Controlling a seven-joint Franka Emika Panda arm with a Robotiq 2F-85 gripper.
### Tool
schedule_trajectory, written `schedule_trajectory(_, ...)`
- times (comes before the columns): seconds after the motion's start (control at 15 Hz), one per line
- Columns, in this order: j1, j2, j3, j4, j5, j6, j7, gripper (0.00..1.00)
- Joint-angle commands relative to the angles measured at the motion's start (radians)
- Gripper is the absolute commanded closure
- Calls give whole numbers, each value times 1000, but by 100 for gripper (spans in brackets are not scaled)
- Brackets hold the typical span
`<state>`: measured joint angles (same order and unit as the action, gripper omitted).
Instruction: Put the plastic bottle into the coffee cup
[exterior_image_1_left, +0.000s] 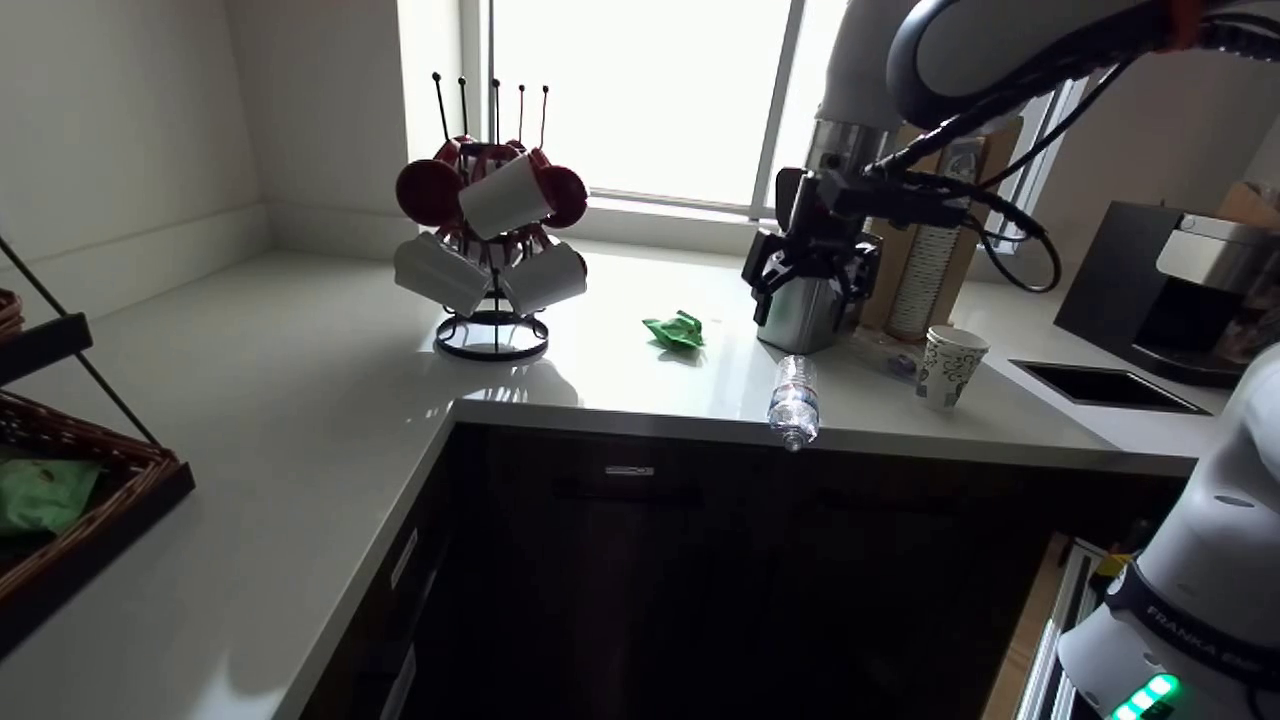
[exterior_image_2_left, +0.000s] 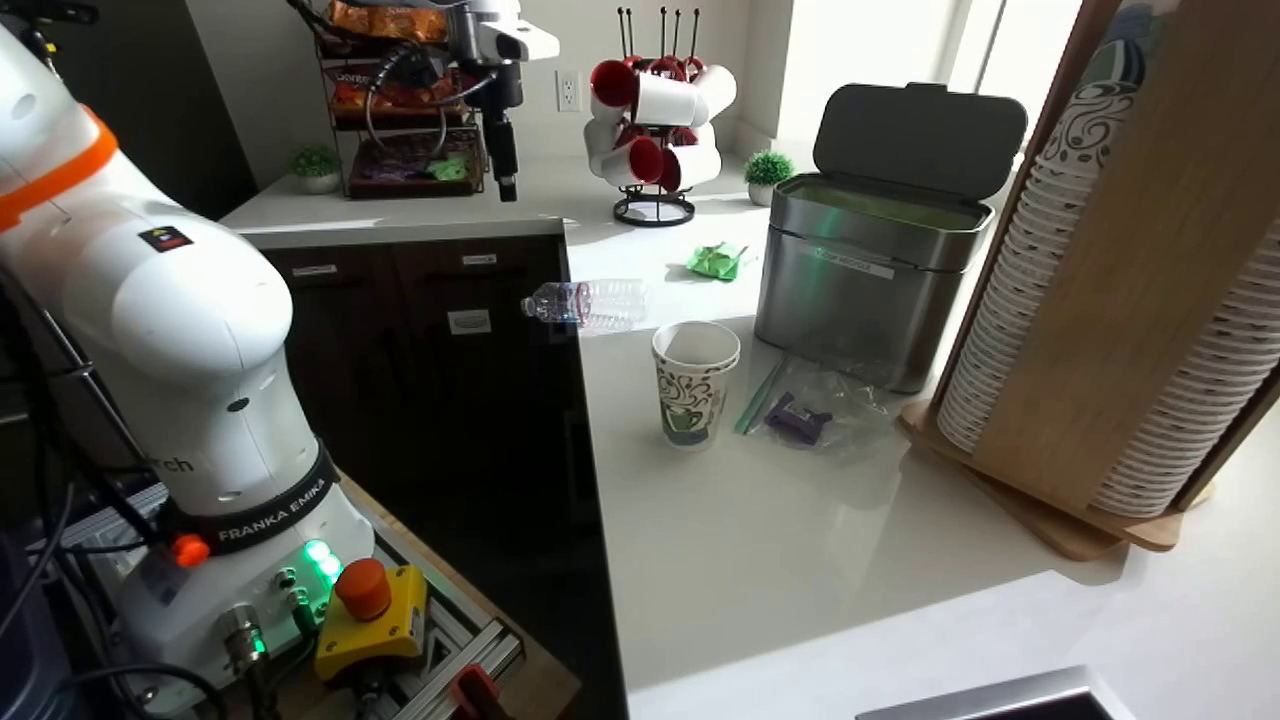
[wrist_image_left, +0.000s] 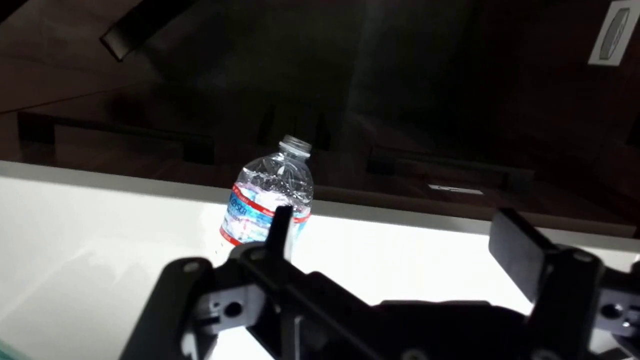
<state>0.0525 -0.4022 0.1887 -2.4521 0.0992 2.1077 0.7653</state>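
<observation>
Plastic bottle (exterior_image_2_left: 610, 300) and coffee cup (exterior_image_2_left: 690, 395) share a broad pale countertop (exterior_image_2_left: 700, 560). Dark cabinet fronts (exterior_image_1_left: 640, 570) run below it, and a bright window (exterior_image_1_left: 650, 90) stands behind it in an exterior view. A white robot arm (exterior_image_2_left: 190, 290) rises from its base beside the counter, green lights (exterior_image_2_left: 322, 560) glowing at its foot. Next comes a wooden holder (exterior_image_2_left: 1140, 280) filled with columns of paper cups (exterior_image_2_left: 1045, 225), then a metal bin (exterior_image_2_left: 850, 310) with its lid raised. A black mug stand (exterior_image_1_left: 492, 354) carries tilted white mugs (exterior_image_1_left: 503, 198) with red insides.

The gripper (wrist_image_left: 395, 240) hangs higher than the bottle and apart from it. It is released: its two fingers stand wide apart, with bare countertop showing between them in the wrist view, where the finger on the left crosses in front of the bottle's labelled body.

The bottle is clear, banded in red, white and blue, and lies on its side on the counter, its threaded neck jutting past the front edge. The cup, paper printed with dark swirls and a green cup motif, stands upright near the bottle without touching it. Beside the cup lies a clear plastic bag (exterior_image_2_left: 850, 405) with a teal strip along it. A crumpled green packet (exterior_image_1_left: 677, 330) rests between the mug stand and the bin. Smallest is a purple piece (exterior_image_2_left: 798, 420) at the bag; whether it lies inside the bag cannot be told.
</observation>
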Motion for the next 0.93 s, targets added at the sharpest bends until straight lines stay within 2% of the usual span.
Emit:
schedule_trajectory(0.0,-19,-55,31,-112,-15,133,115,0)
schedule_trajectory(0.07,-25,-60,36,-126,-27,183,144,0)
schedule_trajectory(0.13,-7,-14,10,-64,-8,110,76,0)
schedule_trajectory(0.27,-12,-23,16,-87,-14,152,103,0)
schedule_trajectory(0.47,-15,-32,17,-92,-15,154,112,0)
schedule_trajectory(0.87,-19,39,5,-116,13,164,137,0)
